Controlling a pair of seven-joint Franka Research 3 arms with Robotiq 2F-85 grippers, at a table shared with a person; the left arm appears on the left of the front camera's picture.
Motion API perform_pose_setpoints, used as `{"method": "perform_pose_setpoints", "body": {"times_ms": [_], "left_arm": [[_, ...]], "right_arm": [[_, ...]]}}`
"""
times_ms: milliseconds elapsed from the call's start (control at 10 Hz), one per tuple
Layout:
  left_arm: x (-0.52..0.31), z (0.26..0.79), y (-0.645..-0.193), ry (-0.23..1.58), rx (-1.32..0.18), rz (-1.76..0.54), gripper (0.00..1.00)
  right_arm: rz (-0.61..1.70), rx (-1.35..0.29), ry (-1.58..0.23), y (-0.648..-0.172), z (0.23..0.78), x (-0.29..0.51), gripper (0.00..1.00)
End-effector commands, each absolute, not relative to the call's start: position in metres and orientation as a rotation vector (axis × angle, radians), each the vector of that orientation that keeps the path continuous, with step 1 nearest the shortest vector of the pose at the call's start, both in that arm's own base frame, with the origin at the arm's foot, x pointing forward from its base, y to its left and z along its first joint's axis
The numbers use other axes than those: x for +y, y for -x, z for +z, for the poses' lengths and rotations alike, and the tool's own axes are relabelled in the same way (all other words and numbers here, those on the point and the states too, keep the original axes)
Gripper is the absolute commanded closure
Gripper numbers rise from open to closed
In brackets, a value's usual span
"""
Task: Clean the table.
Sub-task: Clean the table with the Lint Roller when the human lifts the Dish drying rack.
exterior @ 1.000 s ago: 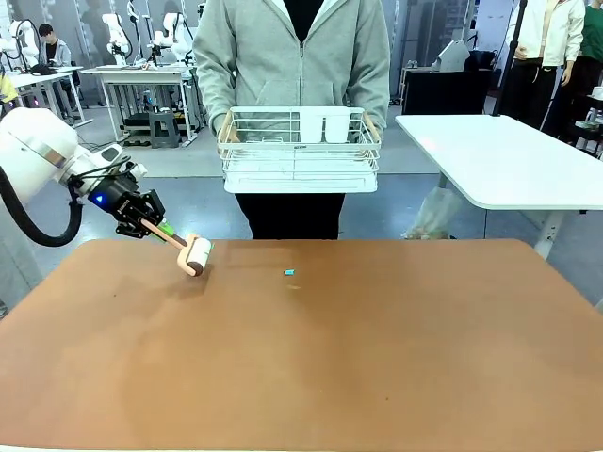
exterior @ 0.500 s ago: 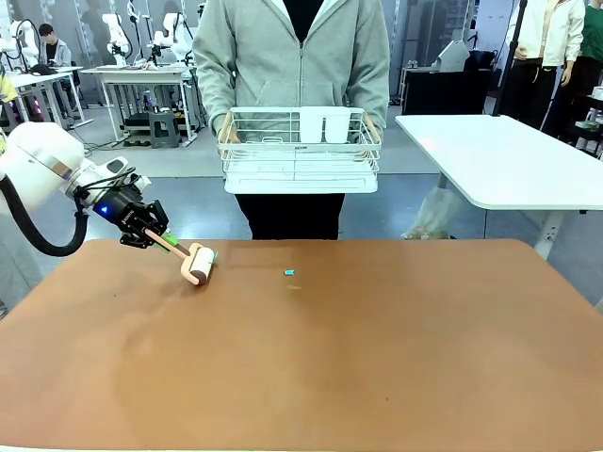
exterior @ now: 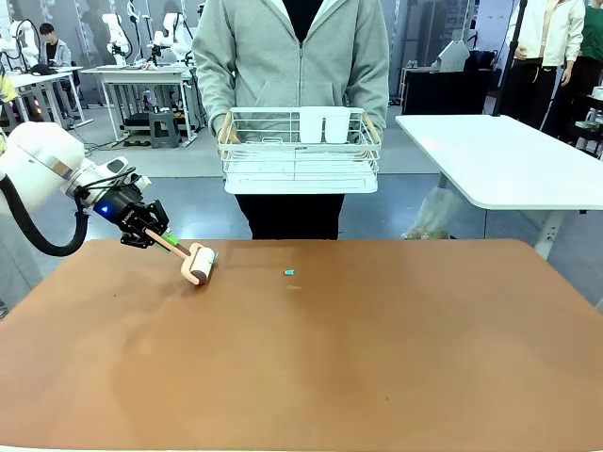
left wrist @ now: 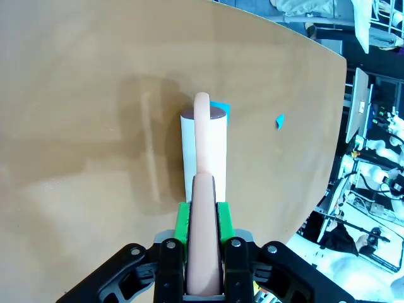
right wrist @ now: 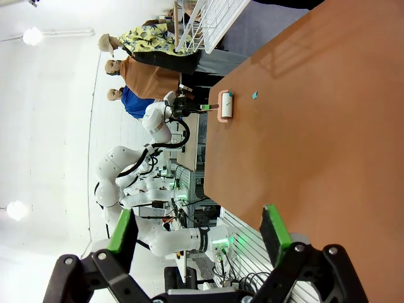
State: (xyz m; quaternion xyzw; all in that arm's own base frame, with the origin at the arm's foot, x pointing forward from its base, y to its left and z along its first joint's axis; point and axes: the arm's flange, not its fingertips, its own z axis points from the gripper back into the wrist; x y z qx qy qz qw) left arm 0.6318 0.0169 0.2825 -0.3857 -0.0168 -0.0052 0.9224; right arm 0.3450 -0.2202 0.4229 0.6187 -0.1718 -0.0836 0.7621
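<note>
While the left gripper (exterior: 162, 239) holds the lint roller (exterior: 198, 264) tight by its pink handle, the white roll sits low at the far left part of the table (exterior: 330, 367). It looks like it is touching the brown top. The green pads squeeze the handle from both sides in the left wrist view, so the left gripper (left wrist: 203, 218) is closed on the lint roller (left wrist: 203, 145).

The right gripper (right wrist: 199, 230) is wide open with nothing in it, above the near part of the table.

A tiny teal scrap (exterior: 289, 272) lies on the table, off to the right of the roller and apart from it. A blue bit (left wrist: 221, 108) peeks out right by the end of the roll.

To do this step well, I think the arm should keep the roll flat on the top. It should press softly and roll straight over the scrap so it sticks. If the roll tips, just one end would touch.

One second ago the roller was turned another way and sat a little higher in the front view. The arm was also set a bit differently. Since half a second ago, almost nothing has moved. The teal scrap is in the same spot in all three.
</note>
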Motion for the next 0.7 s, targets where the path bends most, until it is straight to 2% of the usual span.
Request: {"method": "perform_pose_setpoints", "body": {"times_ms": [0,300,600], "left_arm": [[0.017,0.282,-0.632,0.792,-0.034,-0.011,0.79],[-0.074,0.257,-0.627,0.792,0.021,-0.009,0.79],[-0.213,0.228,-0.603,0.757,0.013,-0.086,0.79]], "right_arm": [[-0.172,-0.391,-1.354,-0.345,0.425,-0.219,0.00],[-0.172,-0.391,-1.354,-0.345,0.425,-0.219,0.00],[-0.172,-0.391,-1.354,-0.345,0.425,-0.219,0.00]]}}
